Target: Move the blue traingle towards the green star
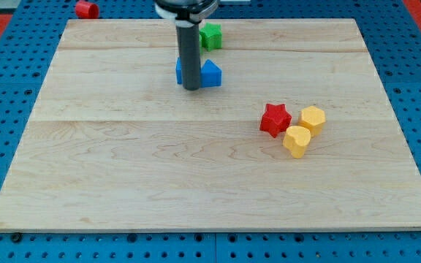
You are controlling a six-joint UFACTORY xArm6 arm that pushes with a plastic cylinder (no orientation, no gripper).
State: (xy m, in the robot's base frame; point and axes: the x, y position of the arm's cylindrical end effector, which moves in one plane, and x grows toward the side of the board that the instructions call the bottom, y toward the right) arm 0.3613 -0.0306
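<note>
The blue triangle point(209, 74) lies near the view's top centre of the wooden board, partly hidden by my rod. My tip point(191, 88) stands right at the blue triangle's lower left side, touching or nearly touching it. The green star point(210, 36) lies just above the blue triangle, near the board's top edge, a short gap apart from it.
A red star point(275, 119), a yellow hexagon point(313, 118) and a yellow heart-like block point(297, 141) cluster at the view's right of centre. A red block point(87, 9) sits off the wooden board point(123, 168) at the top left. Blue pegboard surrounds the board.
</note>
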